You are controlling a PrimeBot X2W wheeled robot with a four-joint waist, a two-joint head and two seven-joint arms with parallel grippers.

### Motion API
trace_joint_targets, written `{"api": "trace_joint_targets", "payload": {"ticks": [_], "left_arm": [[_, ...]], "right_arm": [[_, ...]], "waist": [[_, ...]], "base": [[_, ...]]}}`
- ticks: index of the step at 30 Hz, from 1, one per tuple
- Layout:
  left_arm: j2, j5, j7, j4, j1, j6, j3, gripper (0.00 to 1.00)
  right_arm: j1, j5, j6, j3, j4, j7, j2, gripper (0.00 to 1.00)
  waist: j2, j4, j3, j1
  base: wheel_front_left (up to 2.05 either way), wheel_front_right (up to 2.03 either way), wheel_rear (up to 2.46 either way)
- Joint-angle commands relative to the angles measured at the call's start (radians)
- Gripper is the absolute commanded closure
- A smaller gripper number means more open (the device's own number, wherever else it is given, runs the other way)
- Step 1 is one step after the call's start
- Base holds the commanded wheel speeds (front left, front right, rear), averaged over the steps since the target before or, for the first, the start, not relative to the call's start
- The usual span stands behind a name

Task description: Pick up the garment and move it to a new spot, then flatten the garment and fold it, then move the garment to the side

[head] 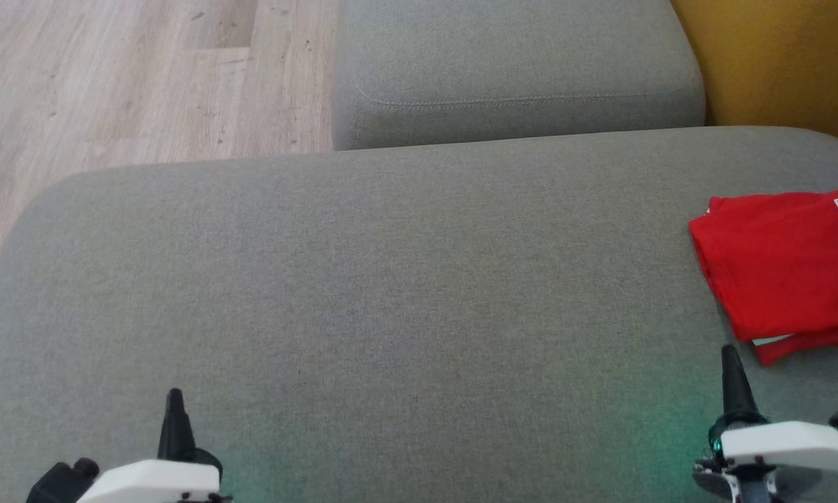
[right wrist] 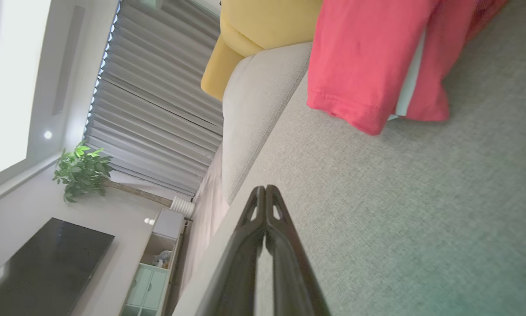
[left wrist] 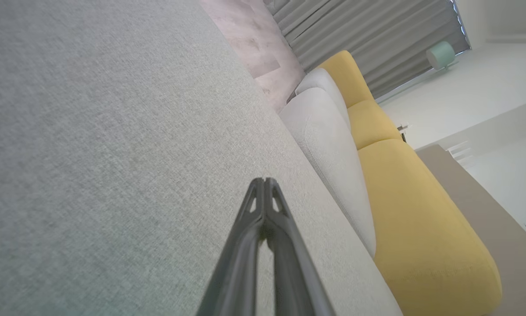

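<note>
The garment [head: 785,269] is a red shirt with dark lettering, folded and lying at the right edge of the grey cushion [head: 391,300]. In the right wrist view the garment [right wrist: 368,61] lies ahead of the fingers, a white inner edge showing at its fold. My right gripper [head: 730,353] is shut and empty, just short of the garment's near corner. Low on the left side of the cushion, my left gripper [head: 175,395] is shut with nothing in it. Each wrist view shows its own tips pressed together, the left gripper [left wrist: 264,180] and the right gripper [right wrist: 265,188].
A second grey cushion [head: 516,70] lies beyond the first, with a yellow cushion [head: 782,63] at the far right. Wooden floor [head: 132,77] runs along the far left. A window blind [right wrist: 153,109], a potted plant [right wrist: 82,170] and a dark screen [right wrist: 43,267] stand further off.
</note>
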Motion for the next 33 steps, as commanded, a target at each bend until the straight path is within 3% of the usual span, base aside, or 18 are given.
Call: {"api": "trace_joint_targets", "payload": {"ticks": [1,33], "left_arm": [[0.013,-0.023,0.008,-0.028,-0.056,-0.013,0.032,1.00],[0.010,-0.413,0.103,-0.013,-0.142,-0.094,0.120,1.00]], "right_arm": [[-0.060,0.023,0.000,0.008,-0.041,0.008,-0.013,1.00],[-0.136,0.407,-0.001,-0.043,-0.052,0.102,-0.012,1.00]], "waist": [[0.0000,0.000,0.001,0.0000],[0.0000,-0.016,0.033,0.0000]], "base": [[0.00,0.00,0.00],[0.00,0.00,0.00]]}}
